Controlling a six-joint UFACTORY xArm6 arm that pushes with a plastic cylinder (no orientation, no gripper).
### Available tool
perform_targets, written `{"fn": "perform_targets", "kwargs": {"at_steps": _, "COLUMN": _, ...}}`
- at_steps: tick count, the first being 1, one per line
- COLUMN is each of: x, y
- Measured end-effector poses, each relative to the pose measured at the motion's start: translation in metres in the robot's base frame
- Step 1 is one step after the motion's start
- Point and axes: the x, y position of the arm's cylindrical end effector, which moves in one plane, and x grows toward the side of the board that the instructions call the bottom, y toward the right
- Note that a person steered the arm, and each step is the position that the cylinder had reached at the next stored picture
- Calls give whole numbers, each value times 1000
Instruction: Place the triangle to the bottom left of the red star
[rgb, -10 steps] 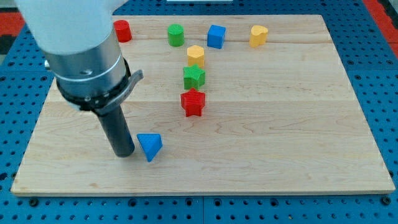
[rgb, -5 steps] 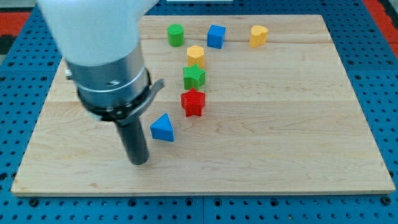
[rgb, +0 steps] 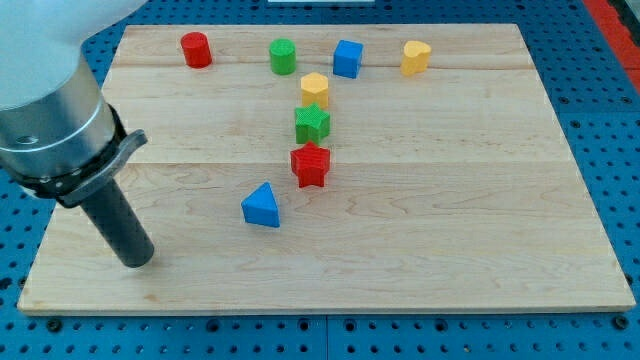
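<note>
The blue triangle (rgb: 262, 206) lies flat just below-left of the red star (rgb: 310, 165), near it, not touching.

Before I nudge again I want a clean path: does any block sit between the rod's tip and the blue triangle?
No. My tip stands toward the view's left and slightly below the blue triangle, with only bare board between them. The red star, the nearest other block, lies up and to the view's right of the triangle.
</note>
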Motion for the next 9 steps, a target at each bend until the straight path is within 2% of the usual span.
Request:
{"fn": "perform_targets", "kwargs": {"at_steps": 2, "x": 0, "y": -22}}
{"fn": "perform_targets", "kwargs": {"at_steps": 3, "x": -14, "y": -32}}
{"fn": "perform_targets", "kwargs": {"at_steps": 4, "x": -57, "y": 45}}
{"fn": "perform_targets", "kwargs": {"at_steps": 5, "x": -63, "y": 97}}
{"fn": "perform_targets", "kwargs": {"at_steps": 6, "x": -64, "y": 117}}
{"fn": "perform_targets", "kwargs": {"at_steps": 7, "x": -65, "y": 107}}
{"fn": "perform_targets", "kwargs": {"at_steps": 9, "x": -79, "y": 125}}
